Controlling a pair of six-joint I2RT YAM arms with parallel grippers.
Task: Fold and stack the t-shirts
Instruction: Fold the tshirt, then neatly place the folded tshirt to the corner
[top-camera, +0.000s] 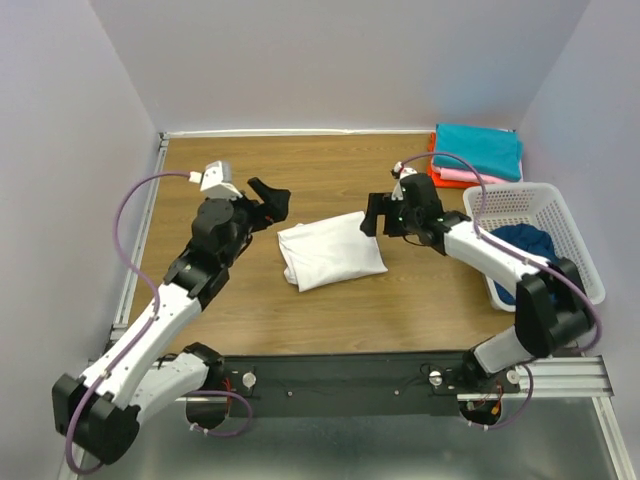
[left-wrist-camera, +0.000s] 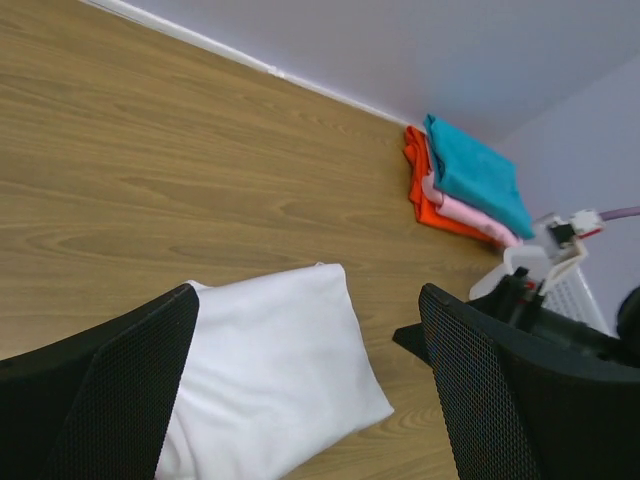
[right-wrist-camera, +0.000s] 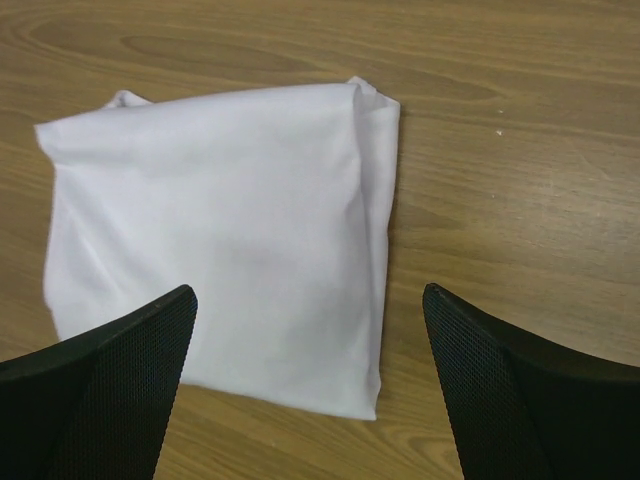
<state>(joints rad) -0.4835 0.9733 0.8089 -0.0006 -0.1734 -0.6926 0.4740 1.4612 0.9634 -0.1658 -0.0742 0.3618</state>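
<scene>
A plain white t-shirt, free of print, lies on a tabletop of warm brown wood grain streaked with darker lines. At the far right, a teal t-shirt tops a pink t-shirt and an orange t-shirt. A dark blue t-shirt shows inside a white lattice basket. The left claw and right claw are black, their fingers faced with a fine mesh pattern. The left arm and right arm are white with black joints and trail pale purple cables. The walls are pale lilac-grey.
</scene>
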